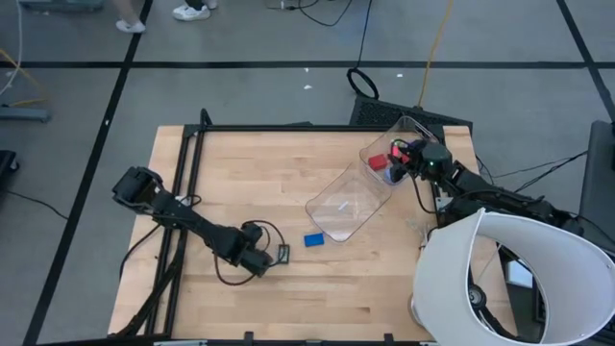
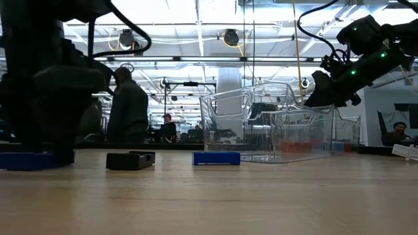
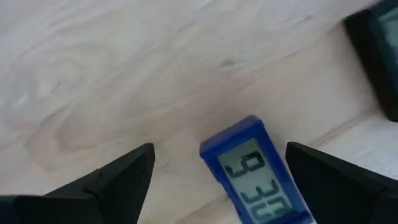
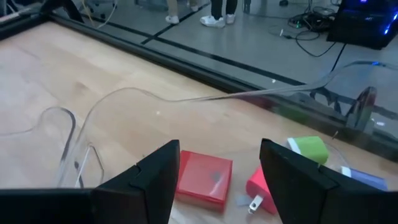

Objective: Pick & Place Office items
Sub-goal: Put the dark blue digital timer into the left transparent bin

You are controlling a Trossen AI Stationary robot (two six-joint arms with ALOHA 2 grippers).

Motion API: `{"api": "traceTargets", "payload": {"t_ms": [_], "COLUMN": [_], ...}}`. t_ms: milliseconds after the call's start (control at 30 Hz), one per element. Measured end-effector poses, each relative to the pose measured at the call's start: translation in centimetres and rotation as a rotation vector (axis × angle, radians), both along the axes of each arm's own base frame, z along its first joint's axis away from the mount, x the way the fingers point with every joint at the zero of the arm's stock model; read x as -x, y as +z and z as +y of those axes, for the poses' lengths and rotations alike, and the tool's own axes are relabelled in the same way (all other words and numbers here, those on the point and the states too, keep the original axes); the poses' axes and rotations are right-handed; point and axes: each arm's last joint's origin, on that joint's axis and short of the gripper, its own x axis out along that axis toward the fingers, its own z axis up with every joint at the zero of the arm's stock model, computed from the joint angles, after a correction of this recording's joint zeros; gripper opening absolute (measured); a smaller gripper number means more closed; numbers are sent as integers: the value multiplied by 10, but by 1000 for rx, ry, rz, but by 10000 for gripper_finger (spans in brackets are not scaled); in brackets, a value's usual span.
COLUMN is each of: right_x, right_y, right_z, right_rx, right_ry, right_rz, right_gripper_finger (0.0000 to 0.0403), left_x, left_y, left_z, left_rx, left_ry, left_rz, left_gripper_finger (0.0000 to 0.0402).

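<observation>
Low over the near-left part of the wooden tabletop [image 1: 240, 173], the left hand [image 1: 261, 261] hangs with its fingers [image 3: 118, 180] spread wide and released, holding nothing. In the left wrist view a small blue clock with a grey digit display [image 3: 258, 174] lies flat on the wood between those fingers, touching neither. Just to the right of the hand, a dark flat rectangle [image 1: 283, 254] rests on the tabletop, and a little farther right lies a blue block [image 1: 314, 240], close to the nearer of two clear plastic bins [image 1: 348, 204]. In the low view the dark rectangle and the blue block sit side by side on the wood, apart from each other, with the bins behind them.

The two bins stand end to end at an angle across the right half of the tabletop, the far one toward the far-right corner. At that far bin the right hand [image 1: 404, 159] reaches over the rim, its fingers [image 4: 155, 180] parted and clasping nothing. Beneath it, on the bin's floor, lie a red block [image 4: 204, 179], a second red piece [image 4: 261, 186] just beside it, a green block [image 4: 309, 150] farther off, and a light-blue piece [image 4: 364, 178] partly hidden at the edge of the right wrist view.
</observation>
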Motion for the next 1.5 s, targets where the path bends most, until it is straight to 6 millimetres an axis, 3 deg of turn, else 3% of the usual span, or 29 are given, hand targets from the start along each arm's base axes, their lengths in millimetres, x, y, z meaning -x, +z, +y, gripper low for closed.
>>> {"api": "traceTargets", "payload": {"t_ms": [333, 633, 867, 1200, 1500], "right_x": [0, 2, 2, 2, 2], "right_y": [-6, -12, -12, -12, -12], "right_z": [0, 2, 2, 2, 2], "right_rx": [17, -3, 0, -1, -1], "right_ry": [0, -2, -1, -1, -1], "right_rz": [-23, -11, -11, -12, -12], "right_gripper_finger": [212, 212, 212, 212, 212], "left_x": [0, 1, 3, 1, 0], "left_y": [1, 0, 0, -18, -18], "left_z": [-5, -4, -11, -15, -15], "left_rx": [159, 142, 152, 129, 139], "left_ry": [147, 374, 358, 369, 370], "left_rz": [54, 9, 6, 82, 84], "left_gripper_finger": [367, 367, 367, 367, 355]}}
